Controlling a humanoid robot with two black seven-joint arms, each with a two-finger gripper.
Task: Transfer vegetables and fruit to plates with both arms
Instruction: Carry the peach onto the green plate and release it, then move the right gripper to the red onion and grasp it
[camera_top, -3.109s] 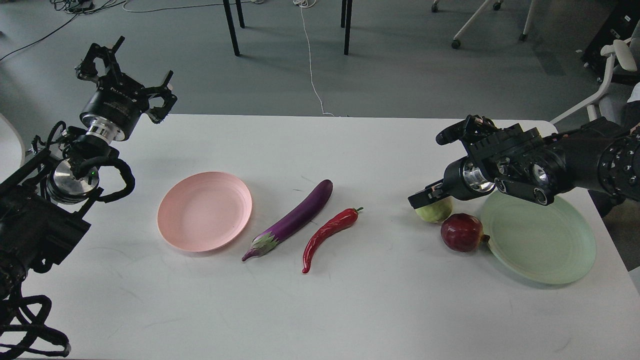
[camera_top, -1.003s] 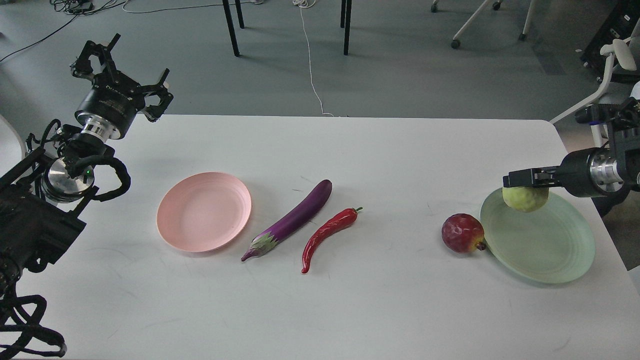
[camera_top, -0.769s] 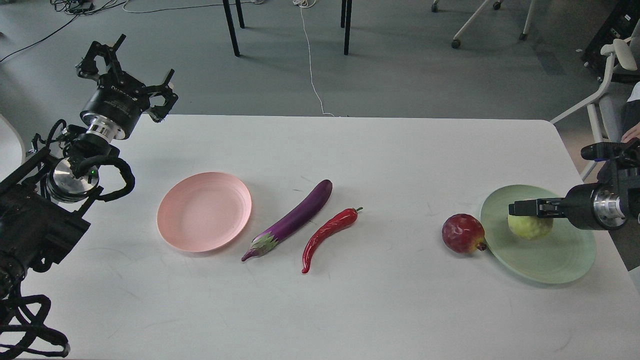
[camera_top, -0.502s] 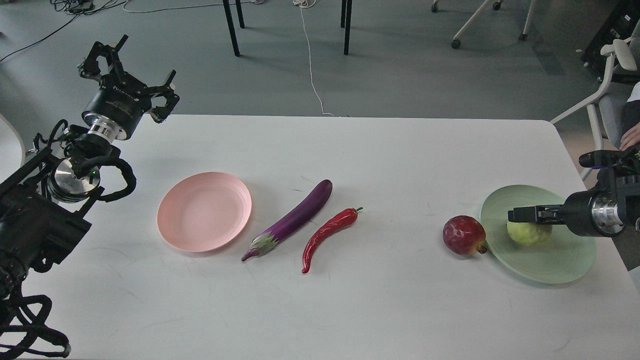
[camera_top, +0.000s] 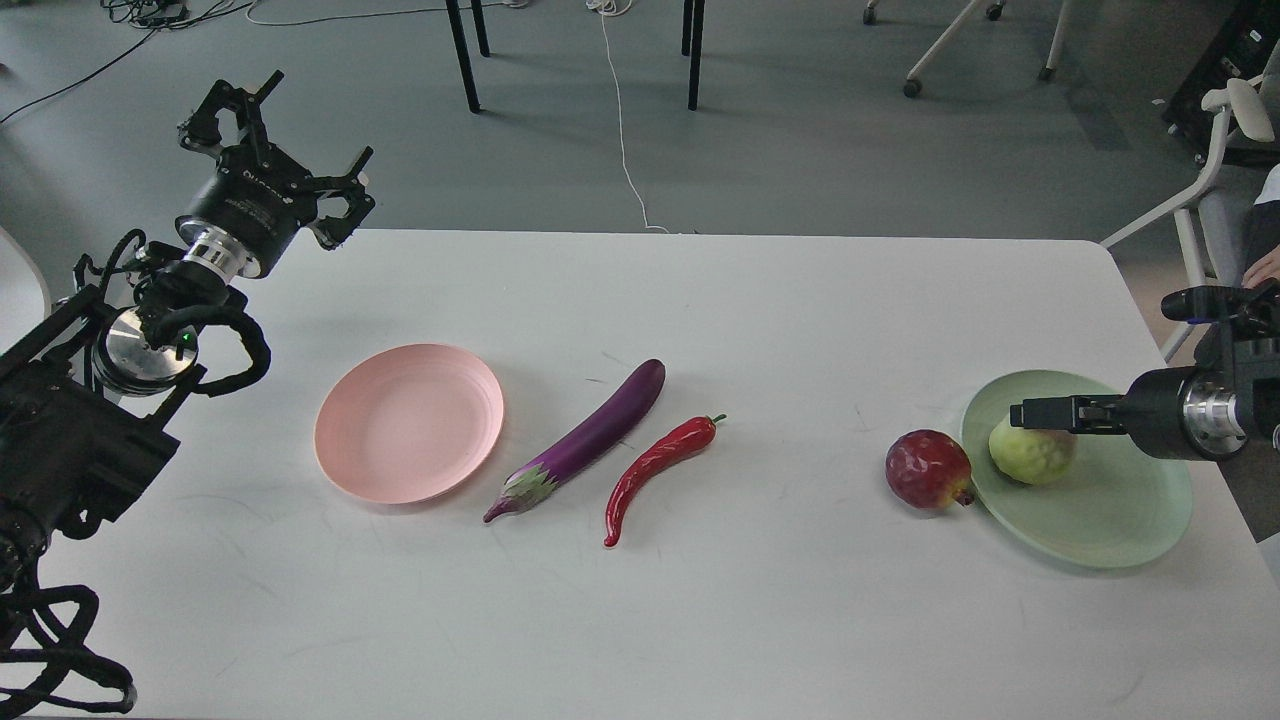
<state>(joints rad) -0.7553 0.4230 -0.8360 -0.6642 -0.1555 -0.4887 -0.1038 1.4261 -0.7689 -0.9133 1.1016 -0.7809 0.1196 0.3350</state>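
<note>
The pale green plate (camera_top: 1110, 520) lies at the table's right. The yellow-green fruit (camera_top: 1031, 455) rests on its left part. My right gripper (camera_top: 1030, 412) hovers just above that fruit, seen side-on, fingers open and off it. The dark red fruit (camera_top: 927, 468) sits on the table against the green plate's left rim. The purple eggplant (camera_top: 590, 437) and the red chili (camera_top: 655, 468) lie side by side mid-table. The pink plate (camera_top: 409, 422), left of them, holds nothing. My left gripper (camera_top: 290, 135) is open and empty, raised over the table's far left corner.
The white table (camera_top: 640, 620) has rounded corners; its right edge runs close behind the green plate. Table legs (camera_top: 462, 55), cables and a white chair (camera_top: 1215, 150) stand on the grey floor beyond the far edge.
My right gripper carried the yellow-green fruit from beside the red fruit over the green plate, lowered it and let go. The fruit has rolled a little left. My left gripper shifted slightly right.
</note>
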